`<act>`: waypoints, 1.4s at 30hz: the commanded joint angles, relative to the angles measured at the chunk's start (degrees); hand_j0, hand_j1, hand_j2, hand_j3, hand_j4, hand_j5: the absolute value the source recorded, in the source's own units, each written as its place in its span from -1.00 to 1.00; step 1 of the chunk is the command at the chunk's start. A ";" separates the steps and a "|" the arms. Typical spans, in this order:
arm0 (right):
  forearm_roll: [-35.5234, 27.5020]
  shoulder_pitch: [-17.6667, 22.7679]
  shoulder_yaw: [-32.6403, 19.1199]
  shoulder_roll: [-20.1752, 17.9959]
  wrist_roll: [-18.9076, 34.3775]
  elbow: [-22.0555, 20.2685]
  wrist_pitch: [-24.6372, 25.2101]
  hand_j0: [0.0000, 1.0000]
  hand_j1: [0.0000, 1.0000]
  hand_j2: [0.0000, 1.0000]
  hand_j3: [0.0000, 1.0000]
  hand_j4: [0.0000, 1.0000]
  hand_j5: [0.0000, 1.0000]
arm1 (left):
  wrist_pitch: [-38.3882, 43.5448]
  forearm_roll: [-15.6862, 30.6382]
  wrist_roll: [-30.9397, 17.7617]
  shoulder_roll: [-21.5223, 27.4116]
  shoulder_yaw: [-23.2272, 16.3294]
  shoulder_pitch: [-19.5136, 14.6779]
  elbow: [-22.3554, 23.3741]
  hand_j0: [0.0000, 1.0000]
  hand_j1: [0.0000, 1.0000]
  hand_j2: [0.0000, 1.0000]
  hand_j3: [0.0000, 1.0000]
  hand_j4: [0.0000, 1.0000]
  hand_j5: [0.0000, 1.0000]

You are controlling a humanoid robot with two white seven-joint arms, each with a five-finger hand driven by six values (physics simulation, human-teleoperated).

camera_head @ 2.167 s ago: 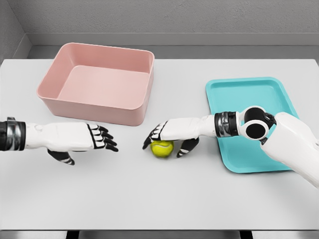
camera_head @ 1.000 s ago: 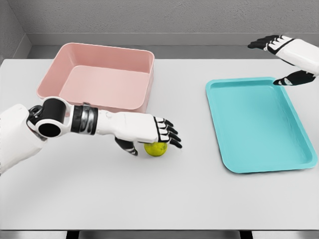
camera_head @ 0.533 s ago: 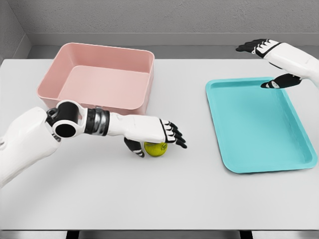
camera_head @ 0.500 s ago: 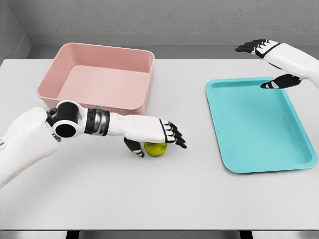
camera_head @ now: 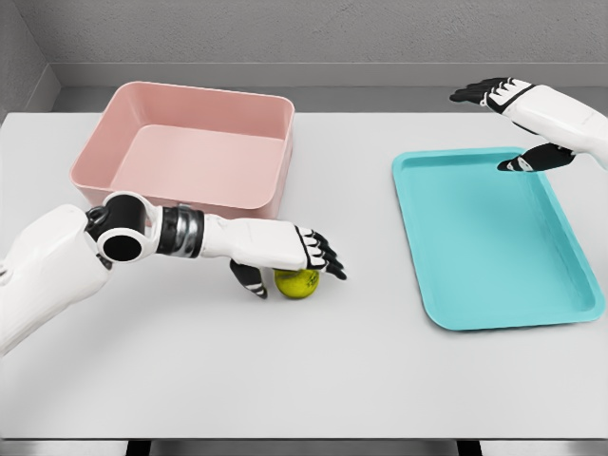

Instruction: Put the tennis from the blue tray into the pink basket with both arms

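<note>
Left hand (camera_head: pixel 285 249) over tennis ball (camera_head: pixel 297 282)

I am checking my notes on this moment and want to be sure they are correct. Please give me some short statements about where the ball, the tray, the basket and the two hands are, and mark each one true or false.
1. The tennis ball lies on the table, between basket and tray. True.
2. The blue tray holds the ball. False: nothing lies in it.
3. The left hand is over the ball, thumb beside it. True.
4. The right hand rests on the ball. False: it is raised near the tray's far edge, fingers spread.
5. The pink basket has the ball inside. False: nothing lies in it.
</note>
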 commanded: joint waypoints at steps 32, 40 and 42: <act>-0.39 -0.09 -0.23 -0.30 -0.03 -0.08 0.06 1.00 1.00 1.00 1.00 1.00 1.00 | 0.15 4.82 0.03 5.54 2.35 -1.49 -10.19 -0.27 -0.27 -0.27 -0.27 -0.27 -0.27; -0.39 -0.18 -0.23 -0.30 -0.03 -0.16 0.06 1.00 1.00 1.00 1.00 1.00 1.00 | 0.15 8.95 0.03 6.95 2.26 -8.35 -10.28 -0.27 -0.27 -0.27 -0.27 -0.27 -0.27; -0.39 -0.18 -0.32 -0.30 -0.03 -0.25 0.06 1.00 1.00 1.00 1.00 1.00 1.00 | 0.15 9.65 0.03 6.95 2.17 -9.84 -9.84 -0.28 -0.28 -0.28 -0.28 -0.28 -0.28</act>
